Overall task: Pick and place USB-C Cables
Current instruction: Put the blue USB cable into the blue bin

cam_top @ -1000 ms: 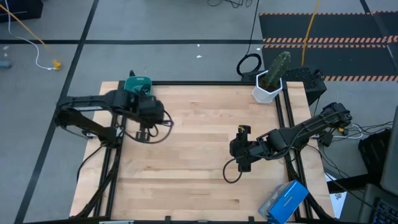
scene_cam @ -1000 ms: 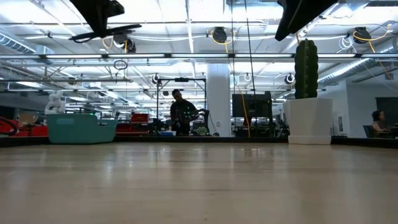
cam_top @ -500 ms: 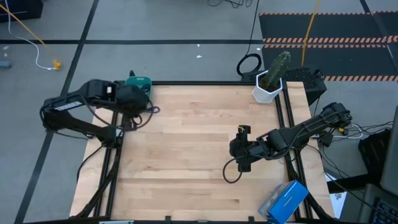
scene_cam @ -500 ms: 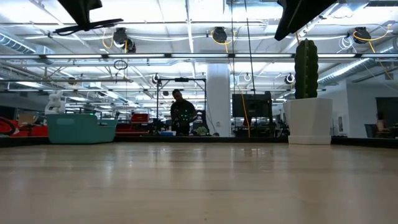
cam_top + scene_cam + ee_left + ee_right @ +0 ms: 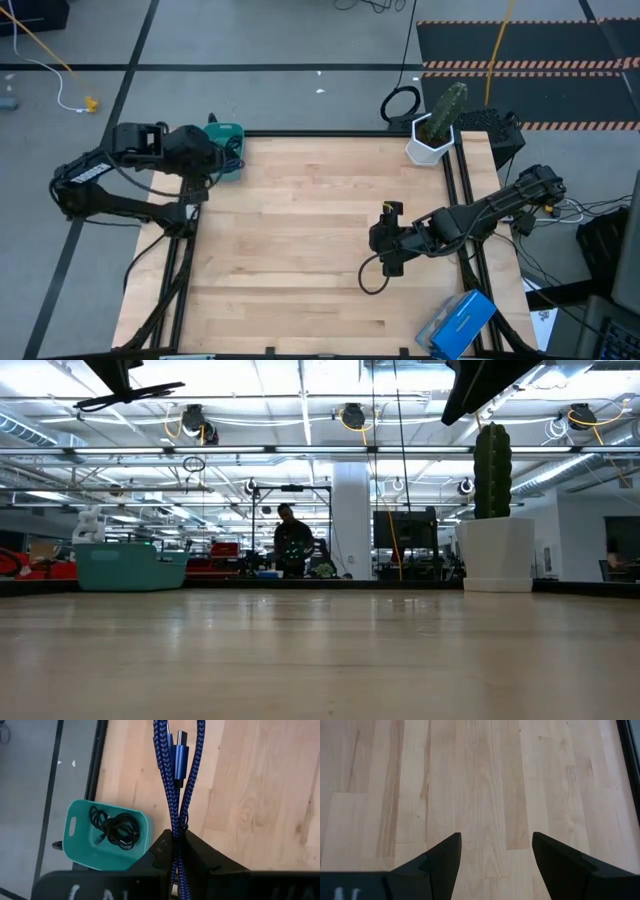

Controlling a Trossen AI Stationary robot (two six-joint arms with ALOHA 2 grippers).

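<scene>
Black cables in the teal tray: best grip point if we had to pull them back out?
Probably the dense middle of the black cables bundle, coming straight down from above. The teal tray walls block any side approach. Left gripper is busy, shut on the blue cable.

- The light wooden tabletop [image 5: 320,250] carries a small teal plastic tray [image 5: 224,150] at its far left corner and a white pot with a green cactus [image 5: 433,135] at its far right corner.
- Two coiled black cables [image 5: 114,827] lie inside the tray.
- The left claw [image 5: 176,851] hangs at the tabletop's left edge, just beside the tray, pinching a braided blue-purple USB-C cable [image 5: 176,775] that dangles above the wood.
- The right claw [image 5: 495,857] sits over the tabletop's right half, well apart from the tray, fingers spread.
- A blue box [image 5: 457,324] rests at the near right corner.
</scene>
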